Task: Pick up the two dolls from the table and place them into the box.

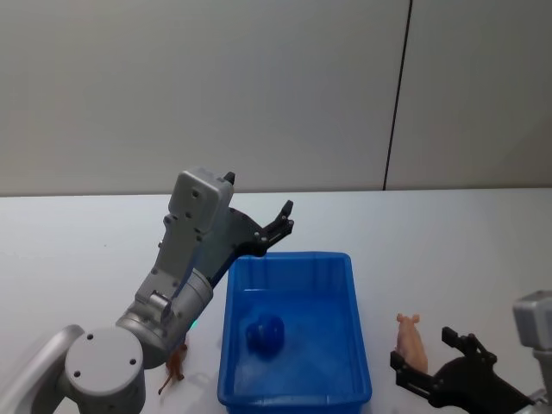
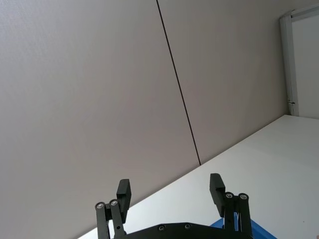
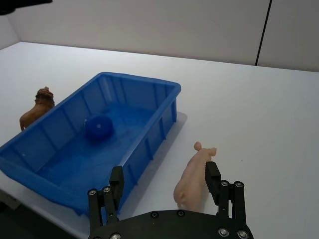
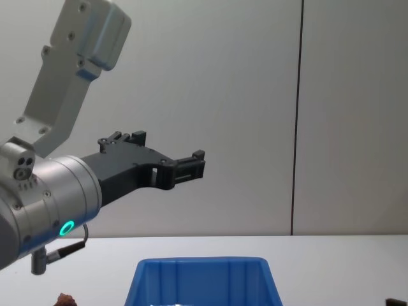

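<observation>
Head view, from the left: the brown doll stands on the white table, near, just beside the left wall of the box. The left gripper hangs high over the box's far left corner with its fingers spread and nothing between them. It points towards the far wall and looks idle. In the box lies a blue round object. Right of the box, apart from its wall, the pink doll lies on the table. The right gripper is low at the doll's near end, fingers released and empty. The step in hand looks to be the grasp of the pink doll. In the right wrist view the doll lies close against one finger, not midway between the two. The gripper should shift sideways until the body is centred, then descend and close across the narrow trunk, not the snout or legs. The toy is smooth plastic, so a firm grip low on the body helps. The lift should clear the rim before travelling left, with release over the open right part of the floor.
</observation>
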